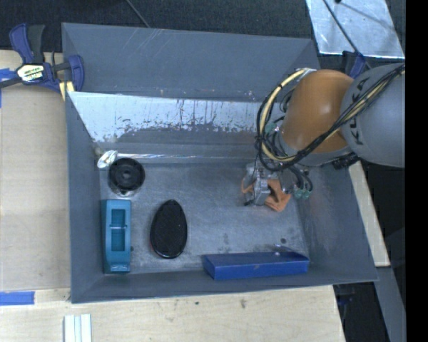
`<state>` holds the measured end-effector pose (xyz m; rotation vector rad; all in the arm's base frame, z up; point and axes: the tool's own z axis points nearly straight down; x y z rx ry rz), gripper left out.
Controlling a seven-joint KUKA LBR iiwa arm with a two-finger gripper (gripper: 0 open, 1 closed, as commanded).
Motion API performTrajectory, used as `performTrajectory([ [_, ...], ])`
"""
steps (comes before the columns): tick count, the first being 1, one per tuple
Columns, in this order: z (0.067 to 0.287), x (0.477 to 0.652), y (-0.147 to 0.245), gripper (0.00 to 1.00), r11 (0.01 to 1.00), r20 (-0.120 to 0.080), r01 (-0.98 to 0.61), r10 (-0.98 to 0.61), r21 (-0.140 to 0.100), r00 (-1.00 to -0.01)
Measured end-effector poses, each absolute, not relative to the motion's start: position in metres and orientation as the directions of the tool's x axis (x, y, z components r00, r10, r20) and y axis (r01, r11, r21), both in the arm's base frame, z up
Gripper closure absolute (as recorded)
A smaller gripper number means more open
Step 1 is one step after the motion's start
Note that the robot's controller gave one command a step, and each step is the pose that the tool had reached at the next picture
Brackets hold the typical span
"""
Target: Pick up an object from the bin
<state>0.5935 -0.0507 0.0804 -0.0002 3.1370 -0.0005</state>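
Right of centre, claw (257,193) hovers beside orange piece (277,201).

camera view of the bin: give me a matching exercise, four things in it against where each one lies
Things
1. black oval thing
2. long dark blue bar
3. teal box-shaped thing
4. small orange thing

Places
a. beside the gripper, on the right of the floor
b. along the bin wall at the view's left
c. along the wall at the view's bottom, towards the right
d. on the floor just right of the teal thing

Pairs: 1-d, 2-c, 3-b, 4-a
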Motion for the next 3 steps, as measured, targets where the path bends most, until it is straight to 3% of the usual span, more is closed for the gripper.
performTrajectory([
  [1, 0.179, 0.591, -0.045, 1.00, 1.000, -0.003, -0.011, -0.011, 0.000, -1.000],
  [2, 0.179, 0.591, -0.045, 1.00, 1.000, -0.003, -0.011, -0.011, 0.000, -1.000],
  [3, 0.222, 0.592, -0.044, 1.00, 1.000, 0.004, -0.009, -0.009, 0.001, -1.000],
])
